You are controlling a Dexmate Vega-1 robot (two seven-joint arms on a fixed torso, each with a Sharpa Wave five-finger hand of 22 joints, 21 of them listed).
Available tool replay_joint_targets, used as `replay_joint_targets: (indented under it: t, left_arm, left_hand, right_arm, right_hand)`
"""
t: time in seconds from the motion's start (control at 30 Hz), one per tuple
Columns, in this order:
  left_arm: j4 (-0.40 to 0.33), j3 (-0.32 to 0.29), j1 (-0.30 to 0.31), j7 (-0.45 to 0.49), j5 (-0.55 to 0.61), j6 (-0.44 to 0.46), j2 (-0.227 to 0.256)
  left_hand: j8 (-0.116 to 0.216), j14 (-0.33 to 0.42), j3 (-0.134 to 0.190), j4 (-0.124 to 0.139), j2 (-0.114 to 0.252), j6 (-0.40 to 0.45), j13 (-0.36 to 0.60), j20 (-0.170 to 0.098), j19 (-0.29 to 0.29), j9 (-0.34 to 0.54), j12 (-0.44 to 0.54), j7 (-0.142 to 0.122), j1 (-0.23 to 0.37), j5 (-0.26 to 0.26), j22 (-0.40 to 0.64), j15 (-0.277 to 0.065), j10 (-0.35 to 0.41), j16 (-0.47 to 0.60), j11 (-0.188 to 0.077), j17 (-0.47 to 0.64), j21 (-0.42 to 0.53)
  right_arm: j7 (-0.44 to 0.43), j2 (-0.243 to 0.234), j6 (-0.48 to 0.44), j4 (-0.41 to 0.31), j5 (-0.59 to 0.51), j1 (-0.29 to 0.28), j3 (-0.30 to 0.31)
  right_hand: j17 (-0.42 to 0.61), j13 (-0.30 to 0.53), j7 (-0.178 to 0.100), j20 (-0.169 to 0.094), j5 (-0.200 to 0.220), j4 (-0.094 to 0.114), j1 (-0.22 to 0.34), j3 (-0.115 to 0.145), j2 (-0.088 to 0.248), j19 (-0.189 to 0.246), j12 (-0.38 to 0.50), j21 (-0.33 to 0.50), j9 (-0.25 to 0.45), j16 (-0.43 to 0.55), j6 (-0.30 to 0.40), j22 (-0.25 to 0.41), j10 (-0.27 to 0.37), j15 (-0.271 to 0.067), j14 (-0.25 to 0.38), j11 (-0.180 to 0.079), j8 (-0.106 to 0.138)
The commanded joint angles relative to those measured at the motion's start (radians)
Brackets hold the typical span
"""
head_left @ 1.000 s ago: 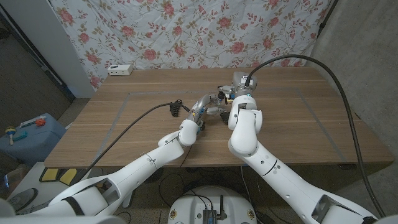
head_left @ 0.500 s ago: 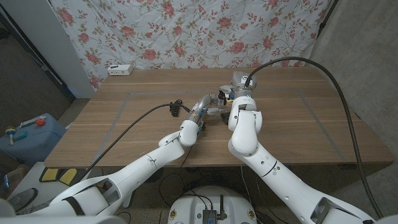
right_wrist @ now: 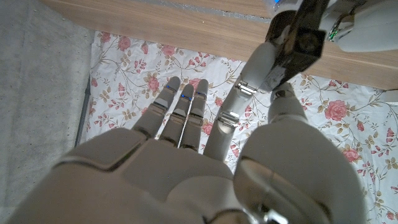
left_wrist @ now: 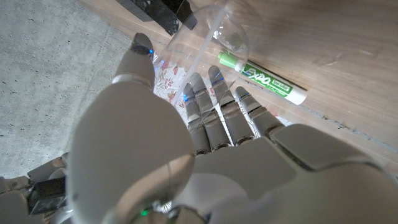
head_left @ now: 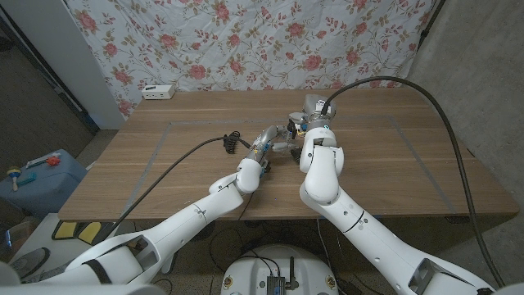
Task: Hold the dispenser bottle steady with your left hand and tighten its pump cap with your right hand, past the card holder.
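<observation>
Near the middle of the wooden table, the left hand wraps its fingers round the clear plastic dispenser bottle. The right hand pinches the dark pump cap. A green-capped marker lies just beside the bottle.

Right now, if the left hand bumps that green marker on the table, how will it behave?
The marker would probably roll: it looks round and lies loose on its side on the wooden table. Likely stiff and light, a slim plastic barrel. The left hand is close, so a nudge seems possible.
</observation>
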Motion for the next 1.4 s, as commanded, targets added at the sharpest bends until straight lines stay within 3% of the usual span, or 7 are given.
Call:
replay_joint_targets:
  t: [0.03, 0.23, 0.97, 1.03, 1.13, 1.4]
  left_arm:
    - [0.006, 0.002, 0.001, 0.004, -0.004, -0.004, -0.003]
    - [0.01, 0.003, -0.001, 0.002, -0.006, -0.006, -0.005]
    - [0.031, 0.006, -0.009, 0.001, -0.011, -0.015, -0.014]
    - [0.035, 0.007, -0.011, 0.0, -0.011, -0.023, -0.013]
    - [0.033, 0.007, -0.01, 0.0, -0.011, -0.018, -0.013]
    - [0.039, 0.007, -0.014, -0.003, -0.013, -0.022, -0.014]
  left_hand:
    - [0.006, 0.022, 0.076, 0.07, 0.14, 0.191, 0.005, -0.106, 0.005, 0.002, -0.006, -0.033, -0.082, 0.004, 0.003, -0.08, 0.028, 0.006, -0.015, 0.005, 0.0]
    - [0.006, 0.023, 0.077, 0.066, 0.14, 0.192, 0.005, -0.106, 0.005, 0.002, -0.006, -0.031, -0.079, 0.004, 0.003, -0.079, 0.03, 0.007, -0.013, 0.006, 0.0]
    - [0.006, 0.022, 0.081, 0.061, 0.141, 0.197, 0.008, -0.105, 0.004, 0.002, -0.009, -0.023, -0.074, 0.005, 0.003, -0.082, 0.034, 0.009, -0.01, 0.008, 0.0]
    - [0.005, 0.021, 0.081, 0.061, 0.142, 0.195, 0.009, -0.105, 0.004, 0.002, -0.009, -0.022, -0.075, 0.005, 0.003, -0.081, 0.034, 0.009, -0.009, 0.008, 0.0]
    - [0.005, 0.022, 0.082, 0.061, 0.142, 0.196, 0.009, -0.105, 0.004, 0.002, -0.01, -0.022, -0.074, 0.005, 0.003, -0.08, 0.034, 0.009, -0.009, 0.008, 0.0]
    - [0.004, 0.02, 0.082, 0.057, 0.141, 0.194, 0.01, -0.105, 0.004, 0.002, -0.011, -0.019, -0.068, 0.005, 0.003, -0.08, 0.034, 0.011, -0.005, 0.011, 0.0]
  right_arm:
    - [-0.047, -0.01, -0.026, 0.005, 0.045, 0.014, -0.016]
    - [-0.074, -0.016, -0.033, 0.002, 0.082, 0.021, -0.022]
    - [-0.148, -0.056, -0.089, -0.002, 0.199, 0.068, -0.08]
    - [-0.148, -0.058, -0.104, 0.005, 0.188, 0.076, -0.092]
    - [-0.152, -0.066, -0.111, 0.001, 0.193, 0.079, -0.099]
    - [-0.121, -0.093, -0.131, -0.006, 0.182, 0.098, -0.121]
  right_hand:
    - [-0.001, 0.0, -0.002, -0.002, 0.003, -0.002, 0.019, 0.015, 0.012, 0.009, 0.002, -0.001, -0.008, 0.003, 0.016, 0.003, 0.015, -0.005, 0.012, -0.006, -0.002]
    - [-0.003, -0.003, -0.003, -0.007, 0.002, -0.008, 0.05, 0.032, 0.034, 0.013, 0.004, -0.002, -0.02, 0.004, 0.022, 0.002, 0.039, -0.013, 0.029, -0.013, 0.002]
    - [-0.007, -0.008, 0.004, -0.012, -0.002, -0.013, 0.092, 0.044, 0.046, 0.016, 0.001, -0.004, -0.024, 0.005, 0.032, 0.002, 0.079, -0.043, 0.065, -0.027, 0.036]
    - [-0.006, -0.009, 0.007, -0.012, -0.004, -0.01, 0.088, 0.039, 0.039, 0.017, -0.003, -0.004, -0.024, 0.004, 0.032, 0.003, 0.076, -0.041, 0.066, -0.035, 0.041]
    - [-0.003, -0.009, 0.007, -0.011, -0.007, 0.004, 0.061, 0.021, 0.022, 0.018, -0.009, -0.005, -0.027, 0.003, 0.026, 0.003, 0.074, -0.034, 0.067, -0.024, 0.049]
    - [0.007, -0.007, 0.012, -0.002, -0.012, 0.036, -0.029, -0.025, -0.025, 0.016, -0.026, -0.006, -0.034, -0.004, 0.003, 0.004, 0.057, -0.021, 0.061, -0.009, 0.039]
